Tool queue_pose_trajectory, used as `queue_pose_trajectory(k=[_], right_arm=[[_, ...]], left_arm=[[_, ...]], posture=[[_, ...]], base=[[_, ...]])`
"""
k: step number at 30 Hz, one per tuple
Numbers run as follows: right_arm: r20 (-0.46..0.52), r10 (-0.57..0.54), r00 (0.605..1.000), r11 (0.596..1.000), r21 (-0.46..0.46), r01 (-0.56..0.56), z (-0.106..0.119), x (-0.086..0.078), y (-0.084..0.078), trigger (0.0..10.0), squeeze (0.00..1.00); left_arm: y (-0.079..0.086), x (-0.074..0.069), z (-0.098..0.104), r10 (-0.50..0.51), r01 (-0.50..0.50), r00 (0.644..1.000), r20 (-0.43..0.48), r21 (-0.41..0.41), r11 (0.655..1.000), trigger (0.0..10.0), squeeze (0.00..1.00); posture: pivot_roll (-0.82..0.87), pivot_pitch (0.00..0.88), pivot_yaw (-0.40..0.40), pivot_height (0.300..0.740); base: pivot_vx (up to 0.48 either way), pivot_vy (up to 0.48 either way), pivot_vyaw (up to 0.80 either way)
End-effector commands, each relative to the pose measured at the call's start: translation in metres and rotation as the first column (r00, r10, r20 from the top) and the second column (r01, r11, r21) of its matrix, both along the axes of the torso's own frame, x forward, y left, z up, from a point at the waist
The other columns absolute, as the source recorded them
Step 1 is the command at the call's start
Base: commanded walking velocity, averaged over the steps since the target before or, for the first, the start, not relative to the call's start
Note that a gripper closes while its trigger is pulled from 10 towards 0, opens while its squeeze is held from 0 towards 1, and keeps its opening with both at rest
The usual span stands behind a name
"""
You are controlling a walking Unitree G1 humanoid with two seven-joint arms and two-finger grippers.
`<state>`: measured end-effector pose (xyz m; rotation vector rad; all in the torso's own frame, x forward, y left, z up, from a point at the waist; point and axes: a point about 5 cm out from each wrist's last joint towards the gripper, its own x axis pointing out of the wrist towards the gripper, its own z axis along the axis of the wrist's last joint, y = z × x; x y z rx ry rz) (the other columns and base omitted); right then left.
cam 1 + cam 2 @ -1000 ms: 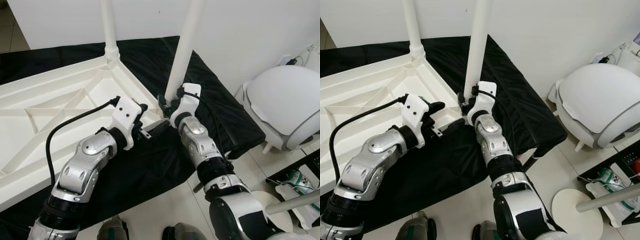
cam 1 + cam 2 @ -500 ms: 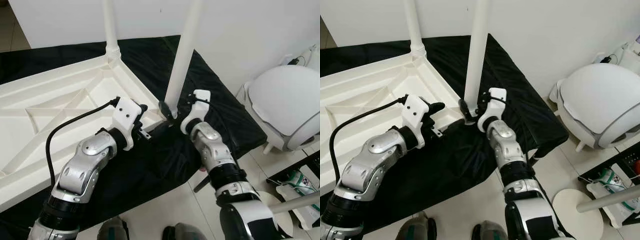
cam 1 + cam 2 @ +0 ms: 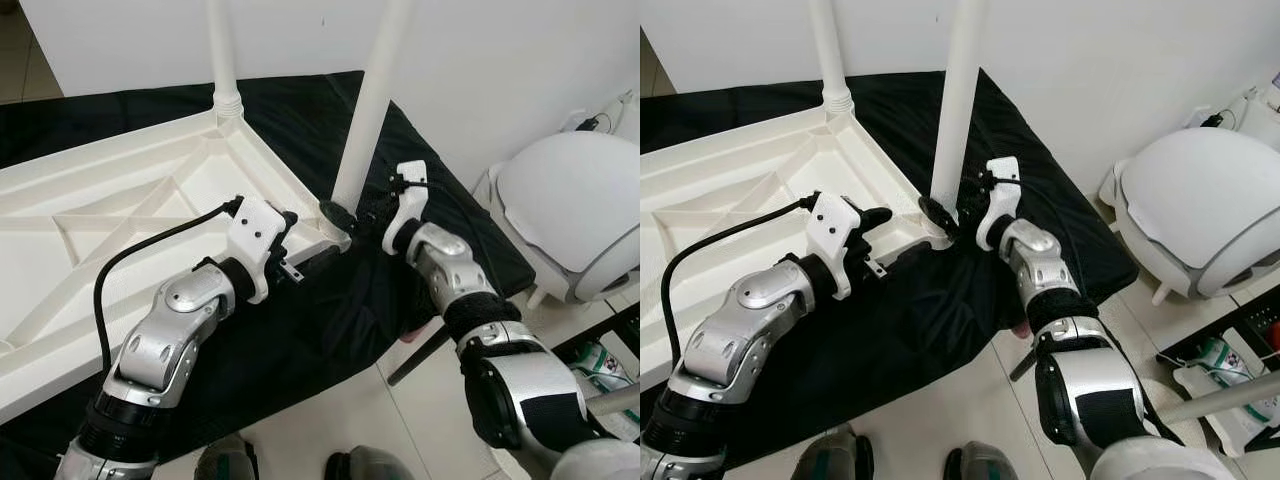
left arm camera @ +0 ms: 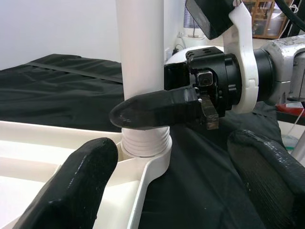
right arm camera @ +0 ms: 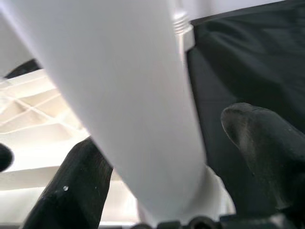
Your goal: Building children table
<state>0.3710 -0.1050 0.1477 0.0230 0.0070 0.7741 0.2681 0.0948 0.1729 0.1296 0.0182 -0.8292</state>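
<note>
A white children's table top (image 3: 110, 230) lies upside down on a black cloth (image 3: 300, 340). Two white legs stand upright in its corners: a far leg (image 3: 220, 50) and a near leg (image 3: 368, 110). My right gripper (image 3: 345, 210) is open and straddles the base of the near leg (image 5: 143, 95); one finger (image 4: 157, 107) crosses in front of it, just above the threaded socket (image 4: 145, 140). A little to the left, my left gripper (image 3: 300, 262) is open at the table's edge, pointing at that same corner.
The cloth-covered surface ends close to my right arm, with tiled floor (image 3: 330, 420) below. A large white rounded unit (image 3: 570, 210) stands to the right, a white wall (image 3: 480, 60) behind. A white rod (image 3: 600, 402) and a white disc (image 3: 1150, 410) lie low right.
My right wrist has swung from in front of the near leg round to its right side, with the fingers still at the leg's base. The left arm has stayed put.
</note>
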Motion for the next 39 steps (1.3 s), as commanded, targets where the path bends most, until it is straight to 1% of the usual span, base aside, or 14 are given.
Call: queue_pose_trajectory(k=[1, 5, 6, 7, 8, 21, 22, 24, 25, 30, 33, 35, 37, 39], right_arm=[[-0.003, 0.027, 1.0, 1.0, -0.012, -0.027, 0.0, 0.001, 0.001, 10.0, 0.0], [-0.013, 0.039, 0.999, 0.999, -0.03, -0.04, -0.002, 0.002, 0.001, 9.9, 0.0], [-0.025, 0.045, 0.999, 0.997, -0.056, -0.046, -0.004, 0.003, 0.001, 2.4, 0.0], [-0.034, 0.048, 0.998, 0.996, -0.075, -0.051, -0.006, 0.003, 0.0, 2.4, 0.0], [-0.041, 0.058, 0.997, 0.993, -0.097, -0.062, -0.008, 0.003, -0.002, 0.0, 0.0], [-0.069, 0.066, 0.995, 0.992, -0.098, -0.073, -0.021, -0.004, -0.019, 0.0, 0.0], [-0.064, 0.052, 0.997, 0.993, -0.099, -0.059, -0.022, -0.005, -0.021, 4.7, 0.0], [-0.061, 0.042, 0.997, 0.994, -0.1, -0.048, -0.022, -0.005, -0.021, 4.7, 0.0], [-0.059, 0.035, 0.998, 0.995, -0.088, -0.04, -0.023, -0.005, -0.021, 10.0, 0.0], [-0.045, -0.02, 0.999, 0.998, -0.068, 0.017, -0.021, -0.004, -0.017, 10.0, 0.0], [-0.044, -0.087, 0.995, 0.996, -0.016, 0.086, -0.015, -0.002, -0.006, 10.0, 0.0], [-0.053, -0.171, 0.984, 0.984, 0.03, 0.173, -0.009, -0.004, 0.01, 10.0, 0.0], [-0.053, -0.171, 0.984, 0.984, 0.03, 0.173, -0.009, -0.004, 0.01, 10.0, 0.0], [-0.068, -0.32, 0.945, 0.945, 0.054, 0.323, -0.007, -0.006, 0.02, 10.0, 0.0]], left_arm=[[-0.002, -0.002, 0.0, -0.016, 0.016, 1.0, -0.003, 0.001, 1.0, 10.0, 0.0], [-0.002, -0.003, 0.0, -0.014, 0.014, 1.0, -0.002, 0.001, 1.0, 10.0, 0.0], [-0.002, -0.003, 0.0, -0.012, 0.012, 1.0, -0.001, 0.002, 1.0, 10.0, 0.0], [-0.001, -0.002, 0.001, -0.011, 0.011, 1.0, -0.001, 0.002, 1.0, 10.0, 0.0], [-0.001, -0.002, 0.001, -0.007, 0.007, 1.0, 0.001, 0.002, 1.0, 10.0, 0.0], [0.001, -0.003, 0.001, 0.008, -0.008, 1.0, -0.003, -0.008, 1.0, 10.0, 0.0], [0.001, -0.003, 0.001, 0.007, -0.007, 1.0, -0.004, -0.009, 1.0, 10.0, 0.0], [0.0, -0.003, 0.001, 0.007, -0.007, 1.0, -0.004, -0.009, 1.0, 10.0, 0.0], [0.0, -0.003, 0.001, 0.006, -0.006, 1.0, -0.005, -0.01, 1.0, 10.0, 0.0], [0.0, -0.003, 0.001, 0.003, -0.003, 1.0, -0.007, -0.011, 1.0, 10.0, 0.0], [0.0, -0.004, 0.0, -0.001, 0.001, 1.0, -0.011, -0.012, 1.0, 10.0, 0.0], [0.0, -0.005, 0.0, -0.003, 0.003, 1.0, -0.015, -0.01, 1.0, 10.0, 0.0], [0.0, -0.005, 0.0, -0.003, 0.003, 1.0, -0.015, -0.01, 1.0, 10.0, 0.0], [0.001, -0.006, -0.001, -0.003, 0.003, 1.0, -0.018, -0.009, 1.0, 10.0, 0.0]], posture=[[0.03, 0.0, -0.062, 0.74], [0.03, 0.0, -0.064, 0.74], [0.03, 0.0, -0.065, 0.74], [0.04, 0.0, -0.066, 0.74], [0.04, 0.0, -0.07, 0.74], [0.02, 0.0, -0.069, 0.74], [0.02, 0.0, -0.068, 0.74], [0.02, 0.0, -0.069, 0.74], [0.02, 0.0, -0.068, 0.74], [0.01, 0.005, -0.065, 0.74], [0.02, 0.009, -0.062, 0.74], [0.02, 0.01, -0.061, 0.74], [0.02, 0.01, -0.061, 0.74], [0.02, 0.011, -0.059, 0.74]], base=[[0.0, 0.0, 0.0], [0.0, 0.0, 0.0], [0.0, 0.0, 0.0], [0.0, 0.0, 0.0], [0.0, 0.0, 0.0], [0.0, 0.0, 0.0], [0.0, 0.0, 0.0], [0.0, 0.0, 0.0], [0.0, 0.0, 0.0], [0.0, 0.0, 0.0], [0.0, 0.0, 0.0], [0.0, 0.0, 0.0], [0.0, 0.0, 0.0], [0.0, 0.0, 0.0]])
